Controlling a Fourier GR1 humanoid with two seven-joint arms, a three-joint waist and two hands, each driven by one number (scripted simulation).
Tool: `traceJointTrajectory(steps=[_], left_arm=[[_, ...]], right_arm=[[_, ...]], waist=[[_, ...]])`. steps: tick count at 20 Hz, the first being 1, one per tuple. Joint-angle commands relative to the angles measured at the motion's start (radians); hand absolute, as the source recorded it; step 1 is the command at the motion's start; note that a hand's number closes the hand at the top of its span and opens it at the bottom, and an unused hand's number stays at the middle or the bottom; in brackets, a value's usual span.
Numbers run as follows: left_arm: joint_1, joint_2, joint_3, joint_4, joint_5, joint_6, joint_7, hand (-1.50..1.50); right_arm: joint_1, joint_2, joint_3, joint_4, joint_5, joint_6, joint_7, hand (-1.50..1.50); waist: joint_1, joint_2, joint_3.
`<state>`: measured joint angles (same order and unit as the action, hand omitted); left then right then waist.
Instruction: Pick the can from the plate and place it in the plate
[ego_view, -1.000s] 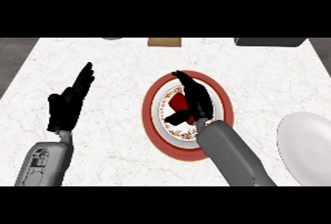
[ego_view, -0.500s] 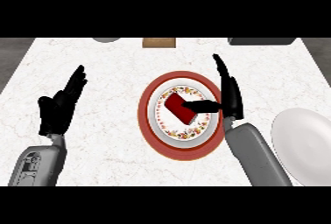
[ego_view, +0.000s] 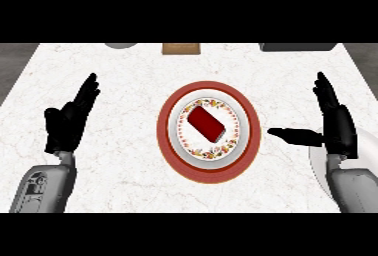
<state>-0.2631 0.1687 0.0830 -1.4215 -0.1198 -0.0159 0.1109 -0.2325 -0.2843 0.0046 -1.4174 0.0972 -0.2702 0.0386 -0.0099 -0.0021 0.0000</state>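
Observation:
A red can (ego_view: 206, 124) lies on its side in the middle of a round plate (ego_view: 179, 155) with a red rim and a flowered band. My right hand (ego_view: 336, 124) is open to the right of that plate, fingers straight and pointing away, thumb stretched toward the plate without touching it. My left hand (ego_view: 69, 121) rests open at the left of the counter, fingers up. A plain white plate (ego_view: 317, 161) shows partly at the right edge, mostly hidden behind my right forearm.
Along the counter's far edge are a grey round object (ego_view: 120, 45), a brown box (ego_view: 181, 48) and a dark object (ego_view: 299, 47). The white marble counter (ego_view: 125, 75) stretches between my hands and the far edge.
My right hand has lifted off the can and drawn away to the right, clear of the red-rimmed plate. The can stays lying on that plate. My left hand has barely moved.

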Motion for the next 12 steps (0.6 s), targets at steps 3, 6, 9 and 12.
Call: traceJointTrajectory(steps=[3, 6, 9, 12], left_arm=[[0.026, -0.041, -0.024, 0.014, -0.019, 0.019, -0.045, 0.0], [-0.034, 0.016, 0.02, 0.049, -0.003, -0.016, -0.014, 0.0], [0.048, -0.026, -0.013, 0.042, -0.022, -0.001, -0.084, 0.0], [0.022, -0.018, -0.01, -0.083, 0.0, -0.011, 0.059, 0.0]], right_arm=[[0.083, -0.105, -0.118, -0.061, -0.082, 0.144, -0.015, -1.5], [0.125, -0.072, -0.161, 0.077, -0.112, 0.174, -0.214, -1.5], [0.097, -0.13, -0.23, 0.149, -0.152, 0.256, -0.233, -1.5], [0.062, -0.107, -0.234, 0.219, -0.114, 0.256, -0.279, -1.5]], waist=[[0.006, 0.002, 0.0], [0.007, 0.003, 0.0], [0.009, 0.003, 0.0], [0.013, 0.002, 0.0]])
